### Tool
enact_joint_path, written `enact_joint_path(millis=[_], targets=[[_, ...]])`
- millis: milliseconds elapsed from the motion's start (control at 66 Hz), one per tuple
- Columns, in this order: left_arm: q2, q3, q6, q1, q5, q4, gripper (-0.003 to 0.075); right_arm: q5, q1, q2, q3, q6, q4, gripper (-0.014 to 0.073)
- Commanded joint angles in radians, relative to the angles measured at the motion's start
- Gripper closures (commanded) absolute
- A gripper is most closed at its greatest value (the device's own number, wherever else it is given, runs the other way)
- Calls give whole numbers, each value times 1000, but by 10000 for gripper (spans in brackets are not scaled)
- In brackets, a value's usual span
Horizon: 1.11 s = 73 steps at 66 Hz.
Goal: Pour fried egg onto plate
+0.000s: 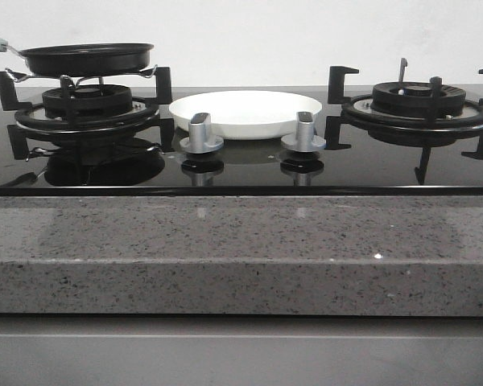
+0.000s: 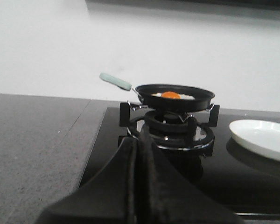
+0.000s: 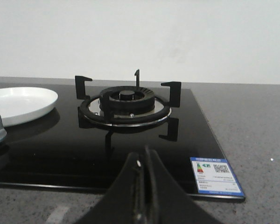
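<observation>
Only a sticker (image 3: 216,176) (print unreadable)

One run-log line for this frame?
stage: pre-grasp | fried egg: in pan on left burner | plate: empty | end effectors: both shut, holding nothing

A black frying pan (image 1: 87,58) sits on the left burner (image 1: 87,108); two silver knobs (image 1: 201,135) stand before the white plate
</observation>
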Motion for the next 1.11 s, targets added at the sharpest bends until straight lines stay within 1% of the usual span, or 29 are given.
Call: enact_joint_path(millis=[0, 121, 273, 500, 515, 606, 682, 788, 879, 940, 1091], targets=[[-14, -75, 1, -3, -89, -3, 740, -82, -5, -19, -70, -5, -15, 653], [-3, -195, 1, -3, 0, -3, 740, 5, -5, -12, -178, -5, -15, 653], [68, -367, 1, -3, 65, 1, 740, 121, -5, 44, -341, -5, -24, 653], [248, -596, 1, -3, 206, 3, 740, 284, -5, 231, -590, -5, -24, 653], [279, -623, 1, -3, 236, 3, 740, 303, -5, 264, -624, -5, -24, 653], [355, -703, 1, -3, 330, 3, 740, 368, -5, 347, -692, -5, -24, 653], [410, -734, 1, -3, 388, 3, 740, 416, -5, 402, -727, -5, -24, 653], [466, -732, 1, -3, 408, 3, 740, 471, -5, 468, -730, -5, -24, 653], [504, -732, 1, -3, 454, 3, 740, 521, -5, 519, -729, -5, -24, 653], [526, -732, 1, -3, 482, 3, 740, 533, -5, 550, -729, -5, -24, 653], [580, -730, 1, -3, 487, -1, 740, 547, -5, 609, -729, -5, -24, 653]])
